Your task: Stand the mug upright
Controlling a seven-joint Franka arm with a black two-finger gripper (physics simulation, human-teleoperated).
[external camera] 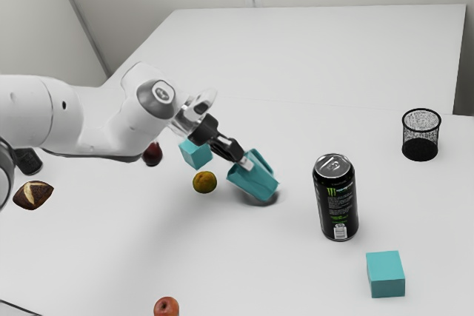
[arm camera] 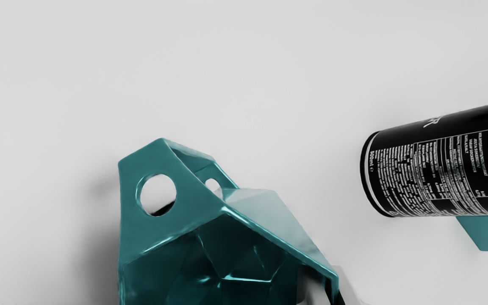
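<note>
Teal and many-sided, pictured aslant in the form of a mug (external camera: 254, 184), well short of upright above its own shadow on the white table (external camera: 281, 271). Held near the rim by the black gripper (external camera: 244, 162), with one wall pinched between the fingers (arm camera: 311, 290), one inside and one outside. Tipped with mouth toward the gripper and base down toward the exterior view's right. Shown in the wrist view with a dark, faceted interior and a round hole through a flat teal panel.

Flanked, toward the exterior view's right, by an upright black drink can (external camera: 338, 205), apart from the mug. Seen beyond that, near the exterior view's right edge, a black mesh basket (external camera: 421, 135); placed nearer the camera, a teal block (external camera: 386, 277). Set just beside the mug, toward the exterior view's left, a yellowish-green fruit (external camera: 204, 182), with a second teal cube (external camera: 195, 155) behind. Strewn farther toward that side, a dark red fruit (external camera: 152, 155), a brown bread roll (external camera: 33, 195) and a dark object (external camera: 28, 161) partly hidden by the arm. Cut off by the exterior view's bottom edge, a red apple (external camera: 167, 306).
</note>
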